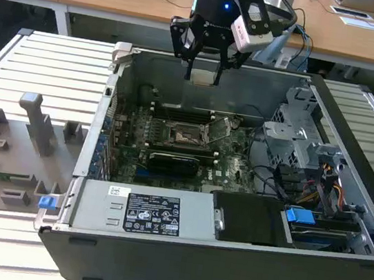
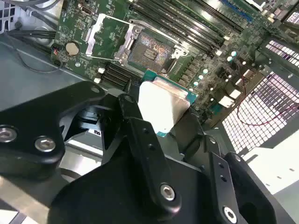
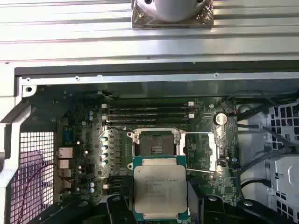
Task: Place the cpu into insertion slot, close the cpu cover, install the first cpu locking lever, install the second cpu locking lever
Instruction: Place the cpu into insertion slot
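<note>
Gripper fingers clamp the cpu, held over the open case in the exterior view; the first wrist view shows the slot bare, cover raised.

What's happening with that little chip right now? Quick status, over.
Status: gripper shut on the cpu, held above the case. Below, insertion slot empty, cpu cover open. Nothing seen between cpu and slot.

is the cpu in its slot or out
Out. The end effector holds the cpu above the board; the slot is bare, its cover swung open.
</note>
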`<state>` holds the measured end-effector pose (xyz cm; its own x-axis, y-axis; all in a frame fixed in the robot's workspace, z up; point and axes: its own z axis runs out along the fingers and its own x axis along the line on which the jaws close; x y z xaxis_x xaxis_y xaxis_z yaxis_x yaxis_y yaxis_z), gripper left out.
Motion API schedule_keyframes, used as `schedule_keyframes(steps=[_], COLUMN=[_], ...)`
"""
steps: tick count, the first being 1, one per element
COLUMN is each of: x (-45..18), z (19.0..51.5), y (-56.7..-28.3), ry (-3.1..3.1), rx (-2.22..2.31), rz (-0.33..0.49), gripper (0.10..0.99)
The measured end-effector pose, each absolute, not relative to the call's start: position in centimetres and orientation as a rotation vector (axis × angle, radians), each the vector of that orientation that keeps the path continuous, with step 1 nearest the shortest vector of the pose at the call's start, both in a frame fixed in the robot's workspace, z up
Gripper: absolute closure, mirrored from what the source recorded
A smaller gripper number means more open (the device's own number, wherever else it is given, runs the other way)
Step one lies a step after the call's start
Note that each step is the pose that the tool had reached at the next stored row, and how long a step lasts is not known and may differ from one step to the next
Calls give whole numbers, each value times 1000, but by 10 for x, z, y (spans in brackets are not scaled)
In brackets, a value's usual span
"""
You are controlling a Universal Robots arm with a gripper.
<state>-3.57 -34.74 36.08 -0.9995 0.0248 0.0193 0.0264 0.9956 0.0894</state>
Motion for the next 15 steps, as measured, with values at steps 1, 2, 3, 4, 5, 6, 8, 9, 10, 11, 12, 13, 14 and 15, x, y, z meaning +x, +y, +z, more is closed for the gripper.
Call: schedule_keyframes(steps=[1, 2, 3, 4, 5, 6, 8, 9, 10, 11, 12, 13, 14, 15], x=[-36, -36, -36, -36, -36, -36, -36, -36, -36, -36, -36, -36, -36, -36], z=[358, 355, 354, 352, 349, 346, 343, 341, 339, 337, 334, 332, 331, 329], y=[-347, -347, -347, -347, -347, -347, -347, -347, -347, -347, -347, -347, -347, -347], ry=[-3120, -3120, -3120, -3120, -3120, -3120, -3120, -3120, -3120, -3120, -3120, -3120, -3120, -3120], rx=[-40, -40, -40, -40, -40, -40, -40, -40, -40, -40, -40, -40, -40, -40], rz=[-139, -139, -139, -138, -138, -138, -138, -138, -138, -138, -138, -138, -138, -138], gripper=[545, 545, 545, 545, 545, 545, 545, 545, 545, 545, 545, 545, 545, 545])
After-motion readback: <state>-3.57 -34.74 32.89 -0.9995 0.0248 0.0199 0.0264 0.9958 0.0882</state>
